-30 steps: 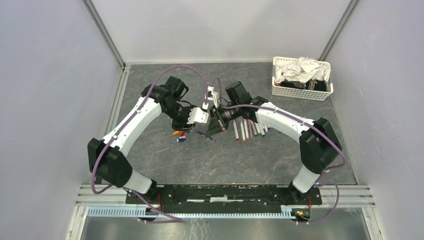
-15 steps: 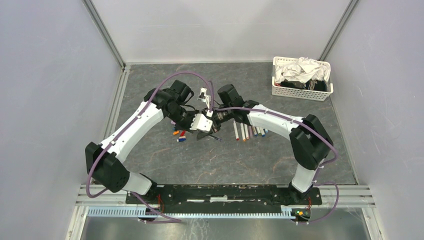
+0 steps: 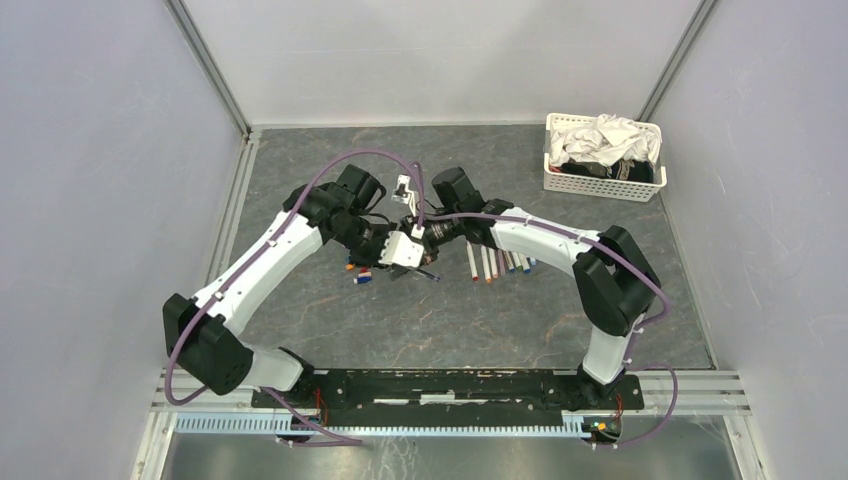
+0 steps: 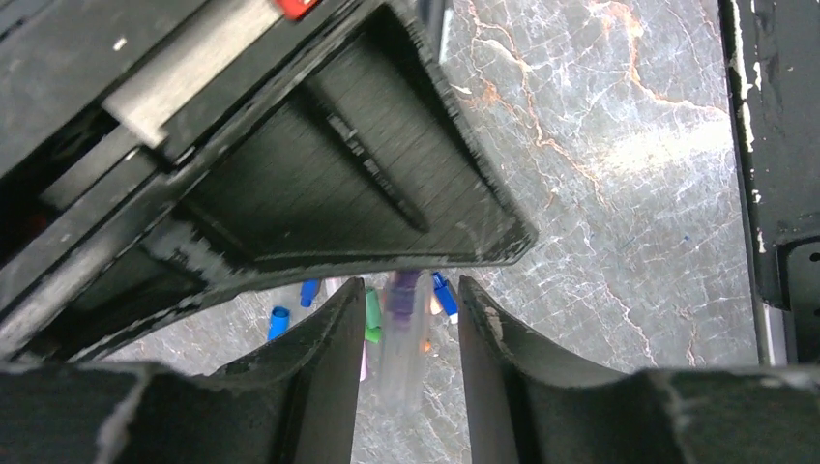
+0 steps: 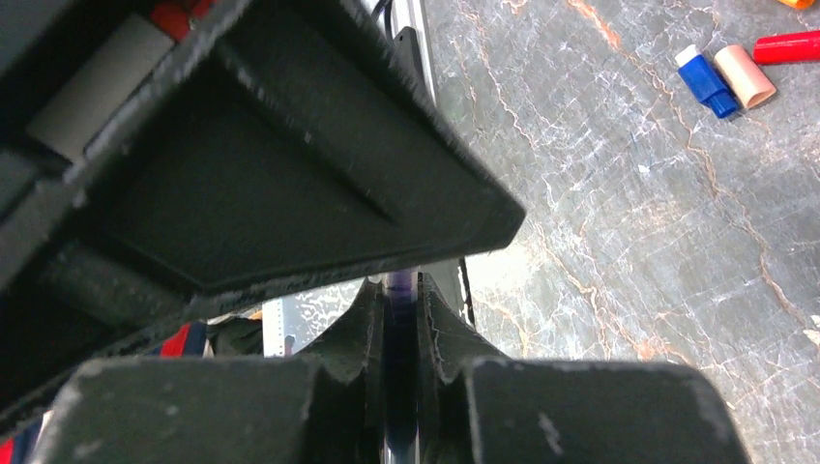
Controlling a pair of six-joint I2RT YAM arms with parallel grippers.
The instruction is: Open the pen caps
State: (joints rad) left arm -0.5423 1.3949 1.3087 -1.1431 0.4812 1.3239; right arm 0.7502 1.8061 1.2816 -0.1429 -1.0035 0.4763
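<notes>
My right gripper [image 3: 425,243] [image 5: 399,290] is shut on a thin pen with a dark purple end [image 5: 399,286]. My left gripper [image 3: 410,262] [image 4: 411,290] faces it with its jaws apart; the blurred purple-ended pen [image 4: 406,324] lies in the gap, touching neither finger. Both grippers meet above the table's middle. Loose pen caps [image 3: 360,272] lie below them: blue [image 4: 279,322], green [image 4: 372,311] and blue [image 4: 444,295] in the left wrist view, and blue [image 5: 704,82], peach [image 5: 745,75] and red [image 5: 793,45] in the right wrist view. Several white pens [image 3: 498,262] lie in a row to the right.
A white mesh basket [image 3: 600,186] of cloth stands at the back right corner. Grey walls close in the table on the left, back and right. The arms' base rail [image 3: 440,385] runs along the near edge.
The right arm has swung a little to the left. The two grippers have drawn closer together above the caps, with the pen's end now between the left jaws.
</notes>
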